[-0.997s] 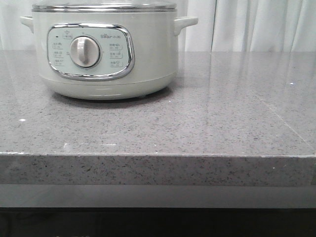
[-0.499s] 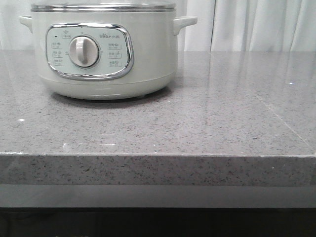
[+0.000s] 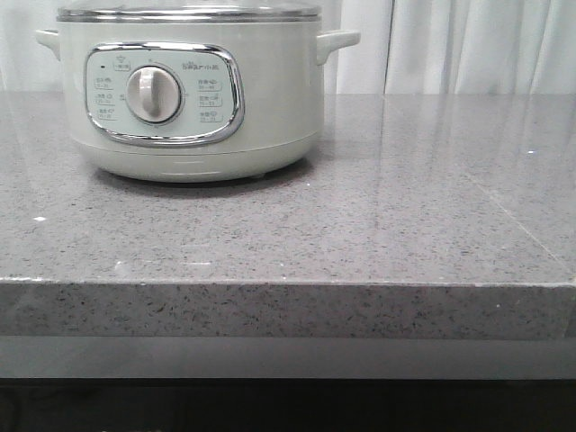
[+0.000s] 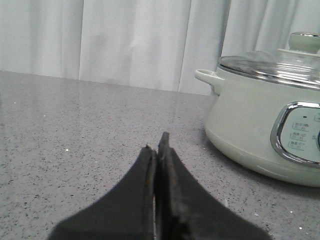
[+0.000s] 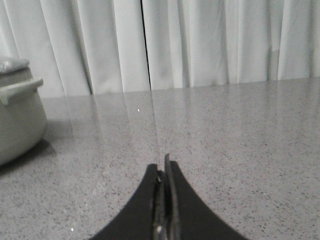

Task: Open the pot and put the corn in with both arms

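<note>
Almost nothing is shifting since a second ago: the pot [image 3: 189, 94] is sitting in the same place in the front view, and neither of my arms is reaching into that view. Nearest to me, my left gripper [image 4: 159, 150] is hanging low over the grey stone counter [image 3: 378, 225], its dark fingers [image 4: 145, 175] pressing together and pinching nothing. My right gripper [image 5: 162, 170] is hovering just as low, fingers likewise pressing flat against each other on nothing. Further off, the pot is standing at the far left of the counter, its glass lid [image 4: 272, 62] sitting on the steel rim. Beyond it, a white curtain [image 3: 459, 45] is hanging. The corn is not showing in any view.
</note>
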Robot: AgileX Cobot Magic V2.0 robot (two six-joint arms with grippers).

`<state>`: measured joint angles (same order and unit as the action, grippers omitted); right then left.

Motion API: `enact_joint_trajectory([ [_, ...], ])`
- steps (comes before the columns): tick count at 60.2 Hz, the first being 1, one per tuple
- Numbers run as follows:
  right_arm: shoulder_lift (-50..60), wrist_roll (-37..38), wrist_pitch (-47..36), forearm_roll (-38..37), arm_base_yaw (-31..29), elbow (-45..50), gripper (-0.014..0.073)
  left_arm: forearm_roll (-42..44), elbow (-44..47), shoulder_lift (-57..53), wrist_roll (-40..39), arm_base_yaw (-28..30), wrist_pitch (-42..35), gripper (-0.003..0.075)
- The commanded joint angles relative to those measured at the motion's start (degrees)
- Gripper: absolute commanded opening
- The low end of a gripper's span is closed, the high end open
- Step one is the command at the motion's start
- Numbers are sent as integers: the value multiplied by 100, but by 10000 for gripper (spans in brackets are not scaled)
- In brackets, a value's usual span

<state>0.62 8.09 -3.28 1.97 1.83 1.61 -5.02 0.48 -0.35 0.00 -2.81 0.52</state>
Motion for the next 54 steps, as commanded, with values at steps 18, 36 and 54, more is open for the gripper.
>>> enact_joint_trajectory([
  [18, 123, 195, -231, -148, -6, -66, -68, -45, 62, -78, -45, -19, -481, -20],
  [36, 123, 195, -149, -248, -6, -66, -68, -45, 62, -78, -45, -19, -481, -20],
  [54, 123, 195, -55, -626, -6, -66, -68, -45, 62, -78, -45, -19, -481, -20],
])
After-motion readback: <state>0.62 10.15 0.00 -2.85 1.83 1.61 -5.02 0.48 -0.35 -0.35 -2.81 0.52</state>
